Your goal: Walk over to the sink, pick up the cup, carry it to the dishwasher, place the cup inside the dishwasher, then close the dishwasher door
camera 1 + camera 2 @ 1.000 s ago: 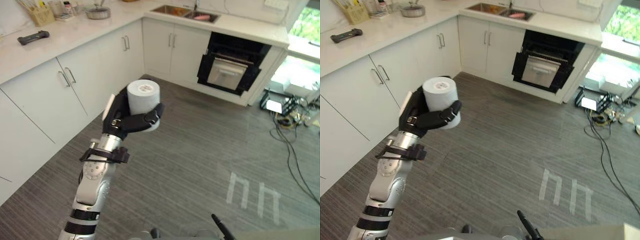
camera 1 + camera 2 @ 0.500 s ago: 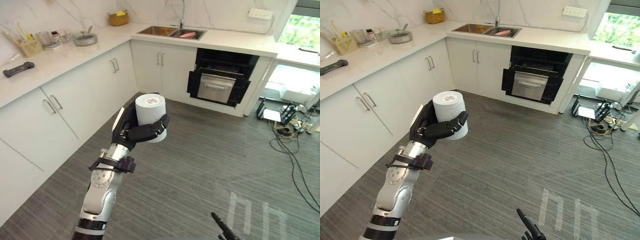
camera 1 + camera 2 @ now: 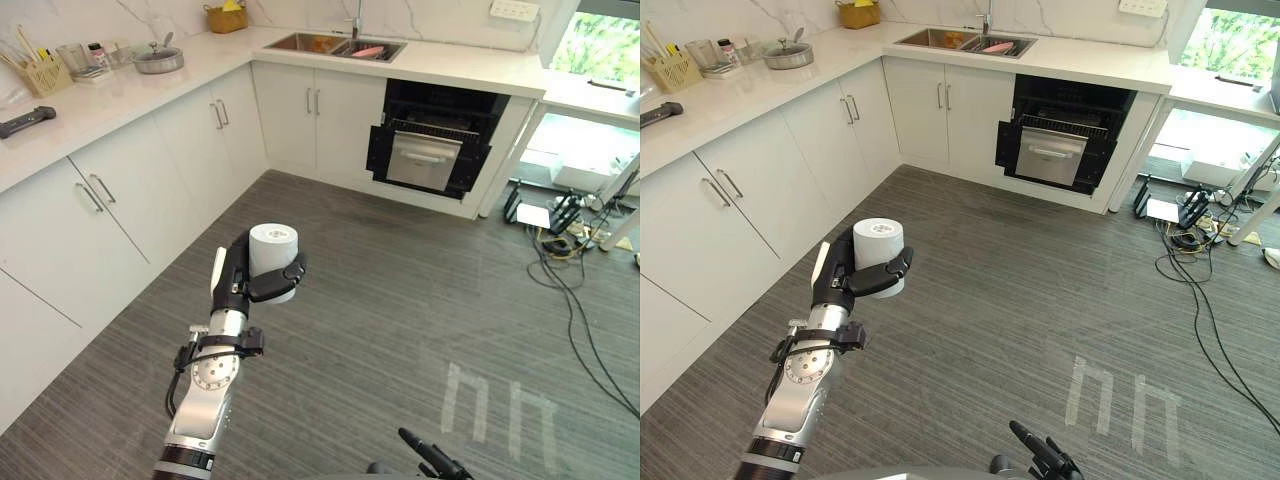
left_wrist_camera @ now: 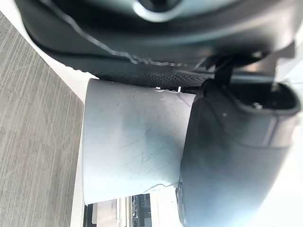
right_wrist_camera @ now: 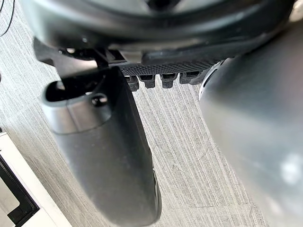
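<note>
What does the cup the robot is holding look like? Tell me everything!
The cup is a plain, pale grey-white tumbler with no handle, matte and faintly scratched, maybe plastic. It stands upright in the left hand, whose dark fingers curl round its lower half. Its top end looks flat and closed, so it may be upside down. It is held in the air above the grey striped floor, touching nothing else.

A grey wood-grain floor (image 3: 400, 290) covers the room, marked with white tape strips (image 3: 495, 405) towards the right. White cabinets (image 3: 150, 170) with slim metal handles run in an L along the left and far sides, under a pale marble countertop (image 3: 110, 95). The wall (image 3: 300, 10) behind is marble too and carries a white socket (image 3: 510, 10). Daylight and greenery show through a window (image 3: 600, 45) at the far right.
</note>
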Controlling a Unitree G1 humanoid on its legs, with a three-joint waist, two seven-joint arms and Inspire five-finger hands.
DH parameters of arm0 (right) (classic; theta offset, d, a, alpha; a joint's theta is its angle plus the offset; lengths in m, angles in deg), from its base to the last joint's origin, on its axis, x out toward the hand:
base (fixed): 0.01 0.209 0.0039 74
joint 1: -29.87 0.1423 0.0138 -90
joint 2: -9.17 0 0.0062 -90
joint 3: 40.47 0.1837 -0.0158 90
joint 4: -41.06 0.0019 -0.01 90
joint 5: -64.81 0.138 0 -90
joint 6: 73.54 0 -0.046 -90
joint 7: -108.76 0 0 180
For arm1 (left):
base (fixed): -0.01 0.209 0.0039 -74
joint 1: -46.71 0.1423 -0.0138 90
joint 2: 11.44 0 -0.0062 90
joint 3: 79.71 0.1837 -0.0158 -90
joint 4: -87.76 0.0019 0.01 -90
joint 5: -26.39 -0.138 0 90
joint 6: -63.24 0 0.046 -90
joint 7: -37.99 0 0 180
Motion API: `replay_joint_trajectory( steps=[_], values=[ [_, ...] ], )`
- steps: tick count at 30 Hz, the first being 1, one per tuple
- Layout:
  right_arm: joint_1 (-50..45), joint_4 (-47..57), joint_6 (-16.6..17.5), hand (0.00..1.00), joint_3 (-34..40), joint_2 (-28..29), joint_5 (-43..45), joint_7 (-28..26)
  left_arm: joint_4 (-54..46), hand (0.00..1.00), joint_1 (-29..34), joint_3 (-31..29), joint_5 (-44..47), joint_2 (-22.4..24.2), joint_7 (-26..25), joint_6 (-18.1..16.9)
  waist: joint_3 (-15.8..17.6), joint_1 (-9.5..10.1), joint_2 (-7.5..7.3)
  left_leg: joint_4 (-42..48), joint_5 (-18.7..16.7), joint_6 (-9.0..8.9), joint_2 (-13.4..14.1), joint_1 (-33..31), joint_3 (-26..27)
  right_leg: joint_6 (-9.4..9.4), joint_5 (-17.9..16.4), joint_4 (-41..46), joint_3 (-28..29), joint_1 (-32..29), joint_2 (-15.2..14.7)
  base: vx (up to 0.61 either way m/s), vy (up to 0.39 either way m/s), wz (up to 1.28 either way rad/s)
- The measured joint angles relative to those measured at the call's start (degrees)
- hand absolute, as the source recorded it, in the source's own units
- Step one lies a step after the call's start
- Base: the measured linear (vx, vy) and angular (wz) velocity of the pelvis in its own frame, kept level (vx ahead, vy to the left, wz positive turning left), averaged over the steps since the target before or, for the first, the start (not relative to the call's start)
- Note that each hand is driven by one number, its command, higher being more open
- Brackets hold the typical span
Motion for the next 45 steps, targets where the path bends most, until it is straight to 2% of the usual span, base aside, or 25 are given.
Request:
replay_joint_trajectory(
  steps=[7,10,11,12,13,14,15,16,18,21,23,24,26,28,31,32,33,34,35,37,39,41,42,44,45],
  values=[
    [-0.23,0.16,-0.12,1.00,0.06,0.61,0.17,0.06,3.14,0.00,4.05,0.68,8.43,4.39,1.65,0.02,0.77,0.14,-0.50,2.58,-0.91,0.68,-0.52,-1.55,-2.39,0.18,-0.69,0.77,-1.99,0.62,-1.07,-0.02,0.004,0.17],
    [-1.46,2.32,-0.07,1.00,0.66,1.00,1.80,0.55,5.64,0.00,6.14,2.27,15.76,7.76,2.70,0.39,1.94,1.70,-1.24,10.61,-5.62,2.30,-1.25,-4.40,-2.65,1.52,-9.44,17.37,-1.63,-6.05,-4.11,-0.08,0.083,0.15],
    [-2.28,2.60,0.07,1.00,1.34,1.61,2.53,1.12,7.09,0.00,6.30,4.27,18.40,7.79,3.79,0.47,2.60,1.62,-2.22,12.54,-7.45,3.51,-2.71,-4.43,-3.86,2.93,-13.29,26.64,-2.00,-8.50,-7.10,-0.07,0.078,0.41],
    [-2.50,3.27,0.20,1.00,3.27,2.02,2.83,1.89,8.49,0.00,6.56,5.18,21.06,7.95,5.05,0.79,4.16,1.53,-3.32,15.85,-9.47,4.72,-4.52,-4.43,-4.40,1.32,-13.94,42.89,-1.55,-15.14,-11.04,-0.08,0.081,0.42],
    [-2.68,3.59,0.38,1.00,4.25,2.53,2.94,2.22,9.05,0.00,6.95,5.51,22.55,8.10,5.33,1.23,4.84,1.23,-3.39,17.63,-10.51,5.30,-5.12,-4.35,-4.68,-1.10,-12.05,49.95,-1.31,-18.36,-12.76,-0.07,0.095,0.32],
    [-3.14,3.80,1.16,1.00,5.82,3.74,4.46,2.87,9.95,0.00,8.13,6.16,25.12,8.10,5.89,2.19,5.29,0.41,-3.41,19.61,-11.95,6.18,-5.60,-4.02,-5.37,-3.81,-6.70,59.03,0.32,-23.04,-14.37,0.00,0.105,0.22],
    [-3.79,5.03,1.94,1.00,6.66,4.56,5.84,3.06,10.44,0.00,9.49,5.88,26.59,7.70,6.22,2.42,5.54,-0.19,-2.81,19.87,-12.64,6.43,-5.48,-2.87,-5.61,-3.73,-4.28,64.64,1.95,-25.99,-14.04,0.09,0.111,0.20],
    [-4.33,6.26,2.61,1.00,6.40,4.84,6.23,3.38,10.85,0.00,9.64,5.92,27.20,7.37,6.53,2.45,5.59,-0.45,-2.78,19.68,-12.98,6.37,-5.14,-2.15,-5.94,-3.11,-5.60,66.51,1.81,-27.23,-13.28,0.17,0.071,0.13],
    [-5.61,8.11,4.11,1.00,5.85,6.08,6.27,4.90,10.71,0.00,9.14,6.04,27.51,6.83,7.46,2.42,5.43,-0.54,-2.53,18.27,-13.32,5.87,-3.81,-0.29,-7.24,-1.11,-9.69,61.76,0.30,-27.04,-9.84,0.22,0.001,0.27],
    [-7.49,9.23,5.27,1.00,5.55,7.32,6.16,7.56,8.75,0.00,7.08,8.50,27.50,6.61,7.95,2.90,5.21,-0.85,-2.73,16.43,-13.27,4.15,-3.39,0.95,-9.64,0.42,-10.75,37.60,-1.44,-23.73,-5.99,0.31,-0.085,0.42],
    [-7.60,9.32,5.46,1.00,5.65,7.59,5.24,9.51,6.16,0.00,5.51,9.58,27.44,6.71,8.18,4.49,4.98,-0.98,-3.17,17.27,-15.12,3.02,-3.21,2.35,-10.40,-0.63,-6.26,21.87,-1.16,-21.28,-4.13,0.45,-0.149,0.32],
    [-7.63,9.38,6.03,1.00,5.47,7.31,3.80,10.43,5.06,0.00,4.78,9.76,27.40,7.06,8.66,5.30,5.19,-1.63,-2.48,18.01,-16.82,2.10,-2.28,4.12,-11.03,-1.89,1.91,19.93,-1.91,-18.43,-3.49,0.46,-0.142,0.19],
    [-7.08,9.59,7.73,1.00,4.99,6.64,1.63,11.21,3.82,0.00,4.07,9.85,26.95,7.83,9.47,5.92,5.30,-1.49,-1.04,18.32,-17.55,1.64,0.10,6.58,-10.15,-2.73,-1.42,25.43,-2.88,-18.28,-1.93,0.42,-0.152,0.11],
    [-7.44,13.16,10.79,1.00,2.47,6.56,0.34,12.62,2.69,0.00,4.02,10.09,26.22,7.87,11.00,5.91,4.50,-1.47,-1.43,22.84,-16.83,1.88,1.61,6.88,-9.96,-3.69,-8.74,33.36,-3.91,-18.95,-2.06,0.32,-0.222,0.15],
    [-7.70,17.37,13.58,1.00,-1.07,6.55,-0.55,14.78,2.25,0.00,5.40,11.02,25.19,7.92,11.30,5.88,2.06,-1.57,-1.18,31.04,-13.37,4.01,2.75,3.35,-9.63,-4.69,-12.93,34.62,-4.83,-18.44,-1.39,0.29,-0.233,0.06],
    [-7.51,20.16,14.13,1.00,-2.50,6.63,-0.99,15.98,2.24,0.00,5.73,10.85,24.78,8.08,11.34,5.83,2.15,-1.47,-1.13,38.72,-9.30,2.94,4.67,0.01,-9.21,-4.84,-13.73,32.96,-5.32,-16.80,-0.28,0.28,-0.207,0.03],
    [-7.36,23.00,14.27,1.00,-2.85,6.77,-2.98,17.34,2.25,0.00,6.56,10.49,24.71,8.89,11.39,5.67,1.99,-1.34,0.88,48.49,-1.27,1.89,8.89,-5.39,-9.17,-4.82,-14.24,29.19,-6.15,-13.27,2.25,0.23,-0.169,-0.01],
    [-7.42,24.42,14.62,1.00,-3.11,6.70,-3.97,17.96,2.09,0.00,7.26,10.04,24.71,9.51,11.41,5.40,2.07,-1.33,1.75,53.69,4.38,2.82,11.91,-8.25,-8.36,-4.99,-14.87,30.55,-6.13,-12.10,3.50,0.50,-0.198,-0.06],
    [-7.65,27.22,15.38,1.00,-4.86,6.60,-5.50,19.11,1.80,0.00,8.83,8.00,24.72,9.89,11.98,4.25,2.91,-1.07,0.21,64.36,14.16,4.15,15.87,-13.53,-6.52,-6.93,-18.57,30.96,-4.82,-8.75,4.37,0.54,-0.188,-0.18],
    [-6.36,28.58,16.15,1.00,-5.17,5.29,-6.22,20.13,2.59,0.00,10.80,5.14,24.68,11.49,11.99,4.58,3.41,-0.65,1.01,74.05,7.11,5.55,17.89,-20.68,-7.42,-7.64,-20.48,29.16,-3.29,-4.08,6.47,0.45,-0.145,-0.38],
    [-4.38,31.66,18.18,1.00,-5.88,3.34,-6.27,20.24,2.54,0.00,12.16,3.69,24.23,10.48,11.99,4.46,3.70,1.64,0.37,64.50,-1.80,4.33,13.61,-26.94,-5.35,-8.06,-19.63,24.89,0.86,0.33,6.54,0.40,-0.083,-0.88],
    [-0.94,33.67,18.35,1.00,-7.06,1.19,-6.28,19.97,2.41,0.00,12.86,2.52,23.67,9.78,11.63,4.44,3.71,2.18,0.36,44.14,-4.16,2.32,9.11,-27.61,-4.46,-8.20,-19.69,23.33,4.12,2.62,6.40,0.45,0.007,-0.91],
    [0.87,34.96,18.92,1.00,-7.92,0.00,-6.25,19.89,1.92,0.00,13.45,2.40,23.61,9.72,11.13,4.45,3.65,2.19,0.36,26.80,-2.42,0.42,5.74,-26.59,-4.64,-8.22,-19.72,21.58,5.48,4.51,6.11,0.49,0.058,-0.68],
    [2.50,36.71,20.81,1.00,-8.27,-1.57,-6.25,18.91,-0.71,0.00,14.93,2.45,22.59,10.32,10.75,4.46,3.69,2.19,1.10,11.39,1.65,-4.26,3.49,-27.26,-5.29,-7.78,-19.96,18.55,7.20,7.50,6.96,0.55,0.140,-0.47],
    [2.74,37.17,21.34,1.00,-8.26,-1.84,-6.25,18.61,-1.51,0.00,14.91,2.51,22.53,10.29,10.86,4.46,3.83,2.57,1.19,10.70,2.44,-4.25,3.07,-28.20,-4.48,-6.21,-20.88,17.37,7.66,9.83,7.18,0.60,0.209,-0.48]
  ],
)
